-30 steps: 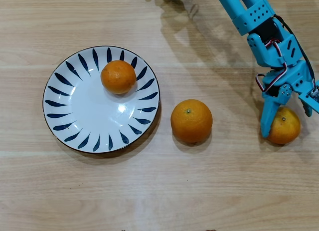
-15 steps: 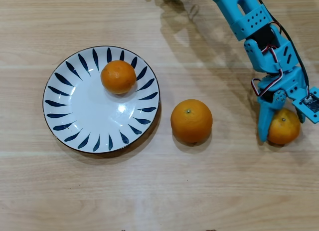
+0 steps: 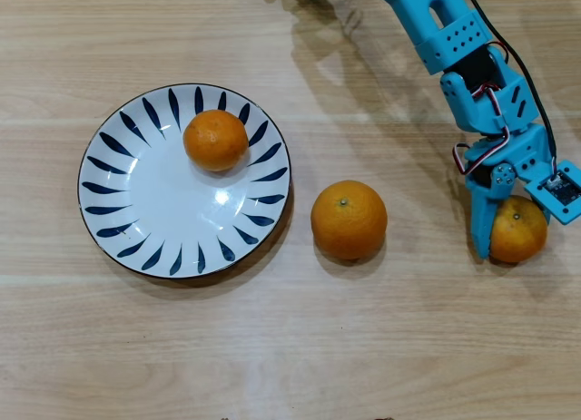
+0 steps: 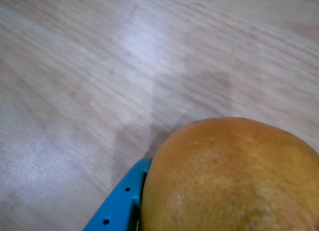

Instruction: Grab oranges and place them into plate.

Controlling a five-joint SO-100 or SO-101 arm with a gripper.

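In the overhead view a white plate with blue leaf strokes lies at the left, and one small orange rests on its upper rim area. A larger orange sits on the table just right of the plate. At the far right my blue gripper is shut on another small orange, which rests on the wood. One finger presses its left side; the other is hidden under the wrist. The wrist view shows that orange close up against a blue finger.
The blue arm reaches down from the top edge to the right side of the light wooden table. Bare wood lies between the large orange and the gripper and along the whole near edge.
The jaws have closed in on the right-hand small orange, and the wrist has shifted slightly left. That orange has barely moved; the plate and the other oranges have not moved.
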